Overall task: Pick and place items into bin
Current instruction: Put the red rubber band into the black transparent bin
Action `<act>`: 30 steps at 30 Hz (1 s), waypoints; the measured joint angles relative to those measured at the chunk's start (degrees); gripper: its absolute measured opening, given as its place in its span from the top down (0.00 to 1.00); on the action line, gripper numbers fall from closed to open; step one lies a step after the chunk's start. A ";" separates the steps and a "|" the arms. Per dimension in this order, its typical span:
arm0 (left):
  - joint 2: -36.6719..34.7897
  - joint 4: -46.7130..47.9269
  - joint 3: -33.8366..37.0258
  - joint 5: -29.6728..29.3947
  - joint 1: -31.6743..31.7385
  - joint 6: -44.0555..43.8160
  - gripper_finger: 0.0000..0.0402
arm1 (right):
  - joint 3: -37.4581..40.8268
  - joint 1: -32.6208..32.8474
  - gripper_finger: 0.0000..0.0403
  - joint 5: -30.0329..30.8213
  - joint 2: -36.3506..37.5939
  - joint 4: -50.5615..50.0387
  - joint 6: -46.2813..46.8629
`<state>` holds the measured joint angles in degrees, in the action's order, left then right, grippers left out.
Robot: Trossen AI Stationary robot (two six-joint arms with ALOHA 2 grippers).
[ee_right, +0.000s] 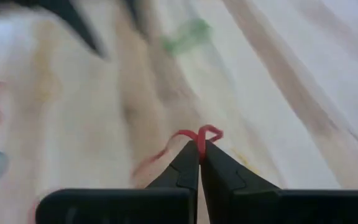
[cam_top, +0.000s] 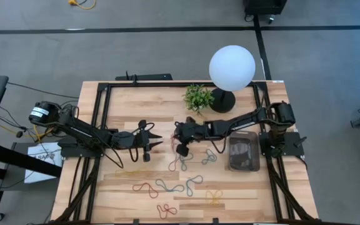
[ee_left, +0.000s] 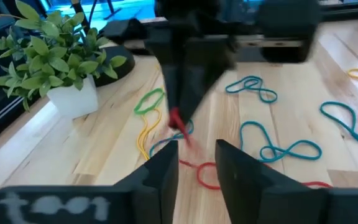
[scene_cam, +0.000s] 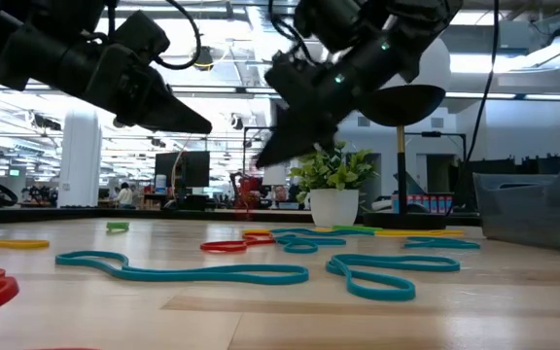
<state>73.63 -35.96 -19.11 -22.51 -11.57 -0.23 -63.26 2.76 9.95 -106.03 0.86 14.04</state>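
- On the left, our left gripper hovers above the bench, its fingers spread and holding nothing; it points toward the middle, where the other arm is working.
- Between the two arms, the red rubber band is pinched in the right gripper, whose fingers are pressed together on it — a small loop pokes out just past the tips, and the rest trails down toward the wood.
- In the left wrist view we see the same band hanging as a short strand under the dark right gripper, with a red loop lying on the bench below it; whether that loop is part of the same band we cannot tell.
- More bands — teal, red, yellow — lie scattered on the near half of the bench, nearer the camera than both grippers.
- On the right, the dark grey bin sits beside the right arm's base, well apart from the pinched band — so, as we judge it, the carry runs rightward along the bench, and the right arm is the one placed for it.
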 joint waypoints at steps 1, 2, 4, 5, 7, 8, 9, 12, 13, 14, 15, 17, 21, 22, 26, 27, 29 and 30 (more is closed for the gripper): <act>0.00 0.47 0.00 0.00 0.00 0.00 0.74 | 0.00 0.00 1.00 1.18 0.83 -2.00 1.76; 0.00 0.99 0.00 -0.02 0.00 0.00 0.73 | 0.00 0.02 1.00 2.38 2.03 -4.75 3.61; 0.00 1.71 0.00 -0.04 0.00 0.00 0.73 | -0.01 0.55 1.00 5.57 4.74 -9.98 6.73; 0.00 2.17 -0.02 -0.13 0.00 0.00 0.73 | -0.04 0.96 1.00 7.33 6.23 -12.72 7.96; 0.00 3.13 -0.02 -0.98 0.00 0.00 0.73 | -0.04 2.38 1.00 11.77 9.45 -18.13 10.87; 0.00 3.25 -0.02 -1.58 0.00 0.00 0.73 | -0.06 3.28 1.00 13.73 11.13 -20.15 12.34; 0.00 3.29 -0.02 -2.14 0.00 0.00 0.73 | -0.11 4.25 1.00 15.20 12.79 -22.80 13.68; 0.00 3.52 -0.02 -2.33 0.00 -0.41 0.73 | -0.13 7.46 1.00 15.90 17.88 -31.76 19.88; 0.00 3.61 -0.02 -2.33 0.00 -0.60 0.73 | -0.15 8.48 1.00 15.85 19.48 -35.33 22.56; 0.00 3.64 -0.02 -2.32 0.00 -0.85 0.73 | -0.14 9.55 1.00 15.86 21.08 -39.79 25.45; 0.00 3.63 -0.02 -2.31 0.00 -0.96 0.73 | -0.11 10.54 1.00 15.92 22.63 -44.52 29.16; 0.00 3.63 -0.01 -2.31 0.00 -1.03 0.73 | -0.13 12.39 1.00 15.90 25.10 -54.20 38.67; 0.00 3.64 -0.01 -2.31 0.00 -1.07 0.73 | -0.12 16.08 1.00 13.25 26.64 -73.92 60.12; 0.00 3.62 -0.02 -2.33 0.00 -1.07 0.73 | -0.11 17.03 1.00 11.63 26.38 -77.60 64.28; 0.00 3.62 0.00 -2.31 0.00 -1.07 0.73 | -0.09 20.53 0.99 6.45 23.84 -83.51 71.70; 0.00 3.63 -0.02 -2.31 0.00 -1.07 0.73 | -0.09 21.10 0.99 6.41 23.00 -83.49 71.52; 0.00 3.56 -0.02 -2.30 0.00 -1.07 0.73 | -0.09 21.99 0.99 6.37 21.26 -83.49 71.21; 0.00 3.59 -0.02 -2.26 0.00 -1.07 0.73 | -0.09 22.01 0.99 5.92 20.40 -83.44 71.19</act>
<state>73.63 -32.38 -19.13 -24.77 -11.57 -1.30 -63.35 24.77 15.86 -85.63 -82.58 85.23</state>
